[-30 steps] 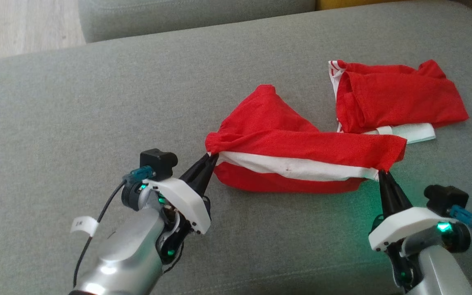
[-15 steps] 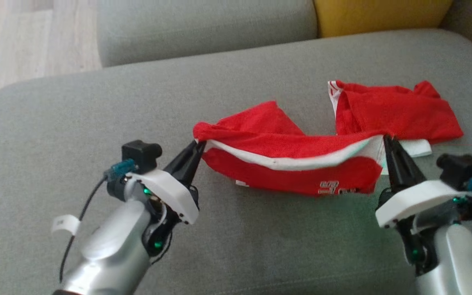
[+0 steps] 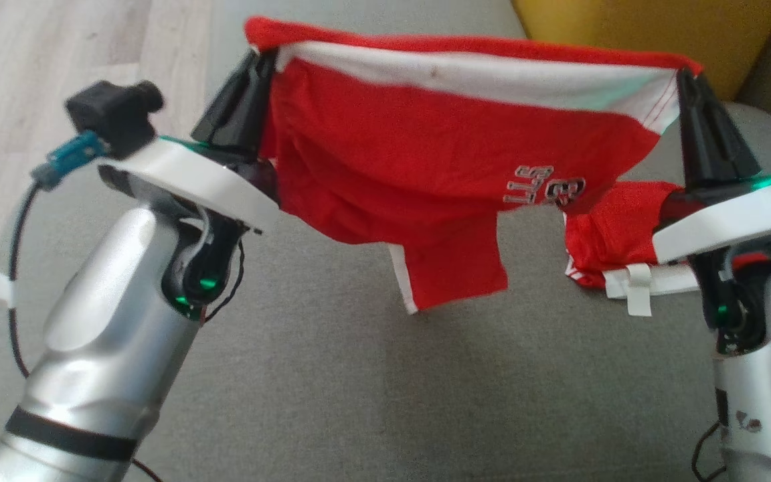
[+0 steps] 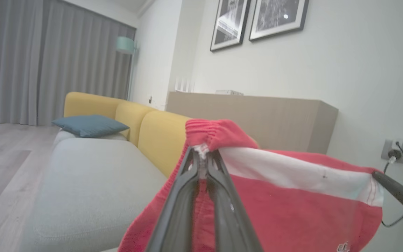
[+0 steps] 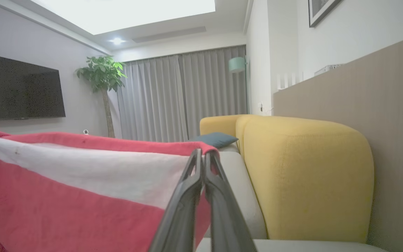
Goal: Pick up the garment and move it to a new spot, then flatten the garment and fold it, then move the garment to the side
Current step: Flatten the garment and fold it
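The garment [image 3: 425,154] is a pair of red shorts with a white waistband and pale lettering, held up above the grey sofa seat [image 3: 359,388]. My left gripper [image 3: 258,57] is shut on its left waistband corner, and my right gripper [image 3: 683,73] is shut on the right corner. The waistband stretches between them while one leg hangs down at the middle and another red garment lies folded on the seat behind my right wrist. In the left wrist view the left gripper [image 4: 201,154] pinches the bunched waistband of the garment [image 4: 292,203]. In the right wrist view the right gripper [image 5: 203,154] grips the garment's [image 5: 65,196] edge.
Yellow sofa backrests [image 3: 646,33] stand behind the seat, with a blue cushion [image 4: 89,125] further along. Wooden floor [image 3: 44,73] lies beyond the sofa's left edge. A wooden wall ledge [image 4: 257,119] runs behind the sofa, and a plugged socket [image 4: 394,150] is on the wall.
Both grippers have lifted the garment off the seat, and it now hangs spread between them. The head camera has tilted up with the lift.
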Robot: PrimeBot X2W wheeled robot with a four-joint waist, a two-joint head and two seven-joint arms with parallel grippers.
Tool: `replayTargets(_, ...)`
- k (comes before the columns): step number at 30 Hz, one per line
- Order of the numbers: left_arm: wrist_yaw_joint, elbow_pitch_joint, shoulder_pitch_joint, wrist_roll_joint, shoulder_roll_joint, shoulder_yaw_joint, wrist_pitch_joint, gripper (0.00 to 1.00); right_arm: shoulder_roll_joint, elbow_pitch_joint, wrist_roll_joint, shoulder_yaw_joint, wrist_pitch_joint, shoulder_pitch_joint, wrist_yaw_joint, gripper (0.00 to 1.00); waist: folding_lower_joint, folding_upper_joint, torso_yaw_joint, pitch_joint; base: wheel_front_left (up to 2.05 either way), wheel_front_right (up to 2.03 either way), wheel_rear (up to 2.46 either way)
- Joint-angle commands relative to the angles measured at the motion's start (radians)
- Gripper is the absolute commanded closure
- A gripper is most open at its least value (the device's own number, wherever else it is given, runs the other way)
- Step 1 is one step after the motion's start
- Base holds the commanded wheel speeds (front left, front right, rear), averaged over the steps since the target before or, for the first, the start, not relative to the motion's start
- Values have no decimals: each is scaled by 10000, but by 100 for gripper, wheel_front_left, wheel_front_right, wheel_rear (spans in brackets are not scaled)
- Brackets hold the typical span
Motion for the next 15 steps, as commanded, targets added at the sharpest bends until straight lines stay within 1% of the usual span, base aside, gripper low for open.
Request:
replayTargets(1, 154, -496, -440, -121, 347, 532, 69, 100, 16, -425, 115, 123, 40, -387, -9, 100, 0, -1, 136, -142, 0, 0, 0)
replayTargets(5, 747, -1728, 5, -159, 612, 593, 548, 100, 161, -909, 133, 55, 346, -120, -9, 100, 0, -1, 348, -307, 0, 0, 0)
replayTargets(9, 1333, -2901, 338, -72, 1000, 675, 1036, 100, 343, -1509, -13, -91, 723, 66, -9, 100, 0, -1, 518, -339, 0, 0, 0)
replayTargets(12, 1598, -3520, 371, -38, 1294, 754, 1410, 100, 474, -1885, -71, -217, 1119, 37, -9, 100, 0, -1, 639, -248, 0, 0, 0)
replayTargets(15, 1696, -3690, 230, 13, 1593, 813, 1750, 100, 566, -1920, -168, -404, 1496, -242, -9, 100, 0, -1, 708, -16, 0, 0, 0)
